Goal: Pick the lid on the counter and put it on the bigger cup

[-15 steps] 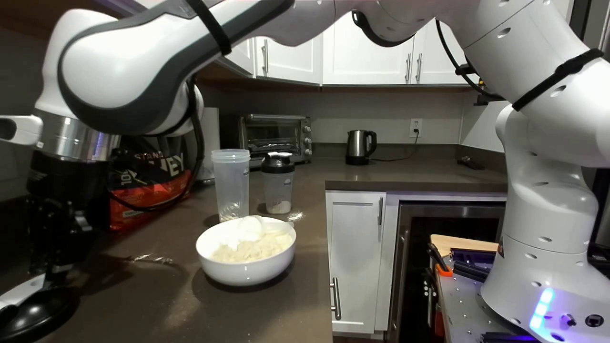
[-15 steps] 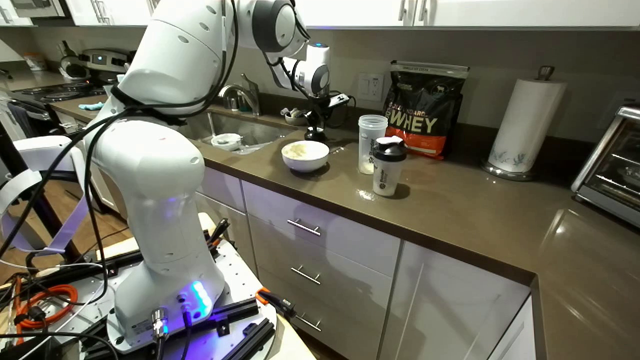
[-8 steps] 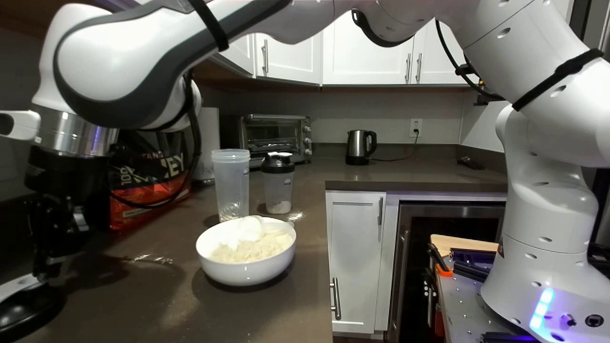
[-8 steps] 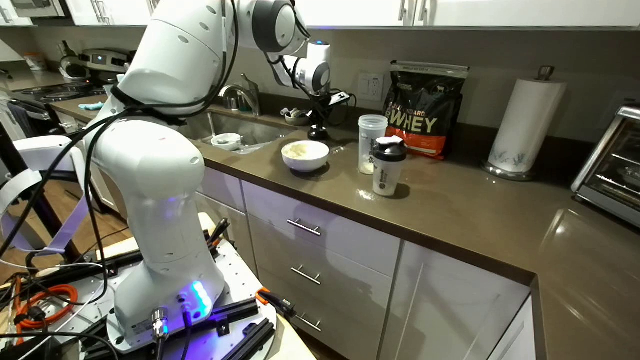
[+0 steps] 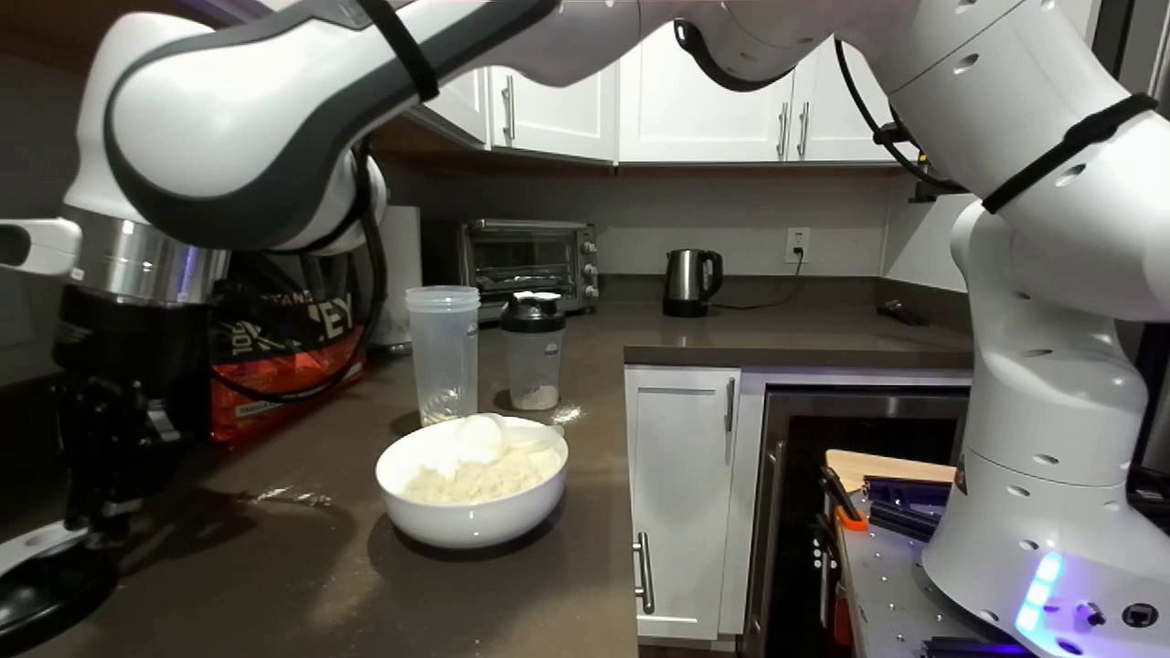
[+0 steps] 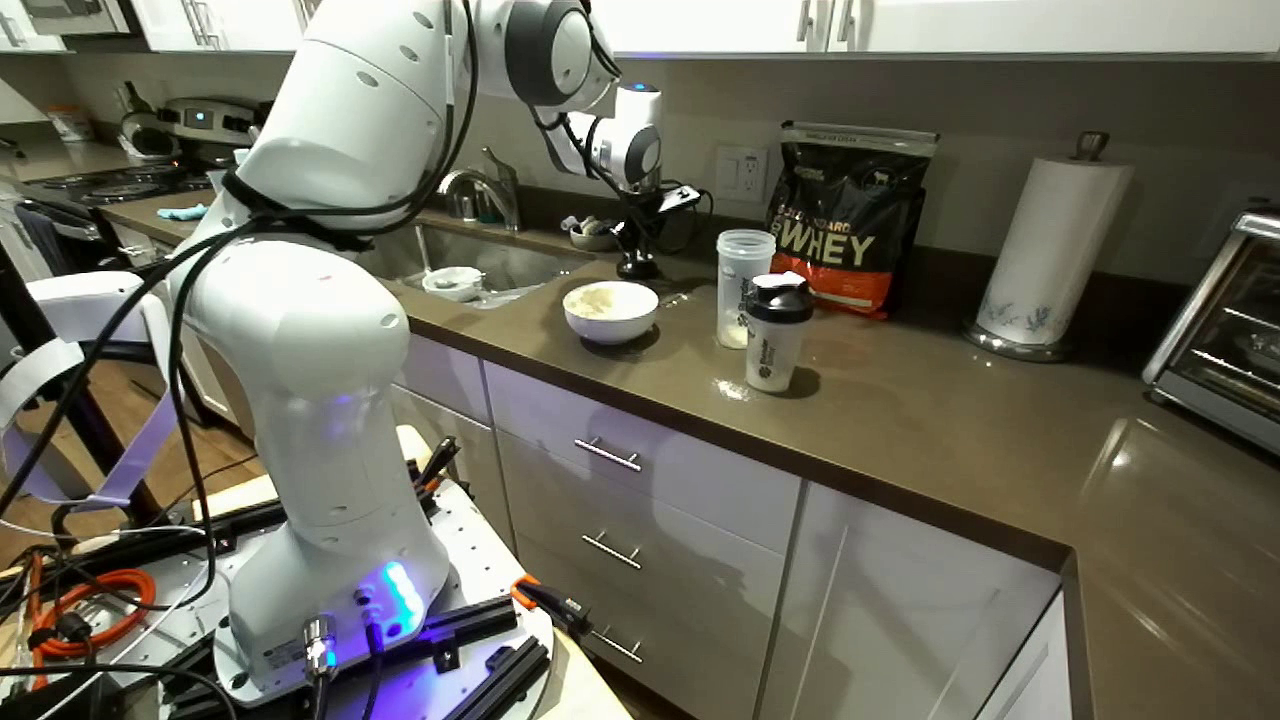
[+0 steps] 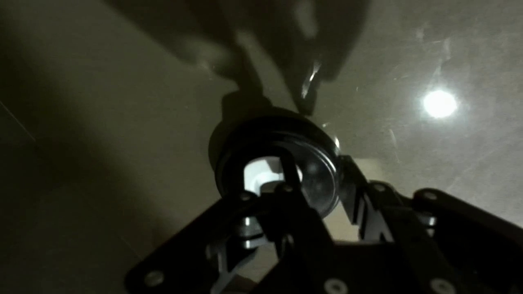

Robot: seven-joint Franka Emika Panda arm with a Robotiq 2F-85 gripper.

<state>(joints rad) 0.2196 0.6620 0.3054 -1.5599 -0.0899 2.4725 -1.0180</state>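
Observation:
The lid, round and black with a pale whitish part, is at the near left of the counter in an exterior view. It shows below the gripper in an exterior view and in the wrist view. My gripper has its fingers apart, one over the lid's inside and one just outside its rim; contact cannot be told. The gripper's tips also show in an exterior view. The bigger cup, tall, clear and lidless, stands beyond the bowl; it also shows in an exterior view.
A white bowl of pale food stands between lid and cups. The smaller cup with a black lid stands beside the bigger one. A whey bag and paper towel roll stand along the wall. The sink is beside the gripper.
The lid has shifted slightly left in an exterior view and slightly right in an exterior view. The gripper has hardly moved. Cups and bowl have not moved.

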